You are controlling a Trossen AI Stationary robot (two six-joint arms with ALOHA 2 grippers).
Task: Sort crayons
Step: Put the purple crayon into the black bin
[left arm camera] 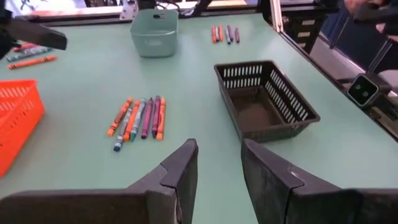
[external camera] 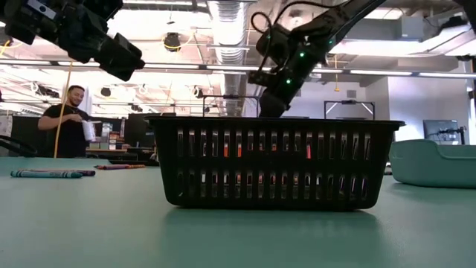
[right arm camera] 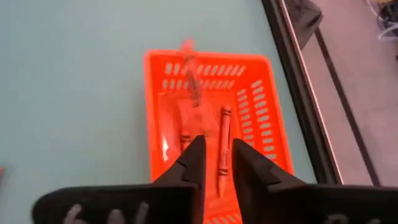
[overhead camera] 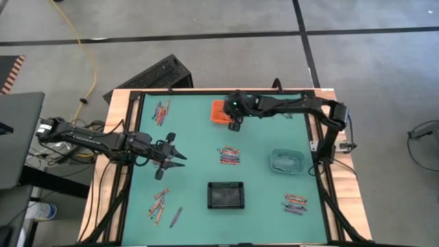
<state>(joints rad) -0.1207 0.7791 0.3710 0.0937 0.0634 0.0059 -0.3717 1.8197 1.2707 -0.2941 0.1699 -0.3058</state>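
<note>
Above the orange bin [overhead camera: 219,112] near the worktop's far edge, the right tool [right arm camera: 216,163] hangs with jaws narrowly parted, empty, red crayons [right arm camera: 222,146] lying under it. Mid-worktop, a crayon cluster [overhead camera: 229,156] lies between both arms, sticks pointing left-right; the left tool [left arm camera: 217,162], narrowly open and empty, faces it from the left.

Black bin [overhead camera: 226,195] at lower centre, orange bin [overhead camera: 219,113] above it near the top edge. Teal bin [overhead camera: 287,162] at right. Person [external camera: 70,119] standing far left in the low view.
</note>
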